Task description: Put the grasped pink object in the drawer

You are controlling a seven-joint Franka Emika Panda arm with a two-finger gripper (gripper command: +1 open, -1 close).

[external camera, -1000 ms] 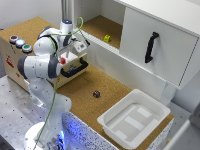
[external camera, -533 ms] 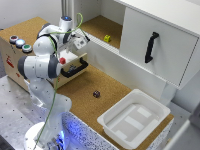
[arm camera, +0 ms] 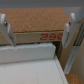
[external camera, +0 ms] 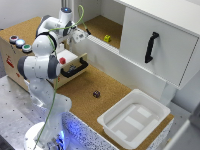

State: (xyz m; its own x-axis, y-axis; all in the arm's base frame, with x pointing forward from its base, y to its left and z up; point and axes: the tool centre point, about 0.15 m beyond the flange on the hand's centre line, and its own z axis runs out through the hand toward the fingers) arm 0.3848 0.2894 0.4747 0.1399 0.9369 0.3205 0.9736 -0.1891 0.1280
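Exterior view first: we've got the white Panda arm (external camera: 42, 65) bent over the light wooden box (external camera: 15, 62) at the exterior view's left, with the tool (external camera: 70, 47) down above the pulled-out drawer (external camera: 75, 65). That drawer has a pale cream front and a black bar handle (external camera: 76, 68), and it sticks out from the box toward the open cork tabletop (external camera: 95, 80). On top of the box we can see three round buttons (external camera: 20, 43), one red, one blue-ish, one green.

Wrist view: we see both fingers (arm camera: 6, 27) spread wide apart, one at each edge of the picture, with nothing visible between them. Past them is the wooden box wall with red print and the pale inside of the drawer. We can't spot the pink object in either view, so we can't tell where it is.

Other stuff: a white plastic tub (external camera: 132, 120) sits near the tabletop's front corner at the exterior view's right, a small dark object (external camera: 96, 93) lies on the cork between drawer and tub, a small yellow object (external camera: 107, 38) sits far back, and a big white cabinet door (external camera: 157, 45) with a black handle hangs at the right.
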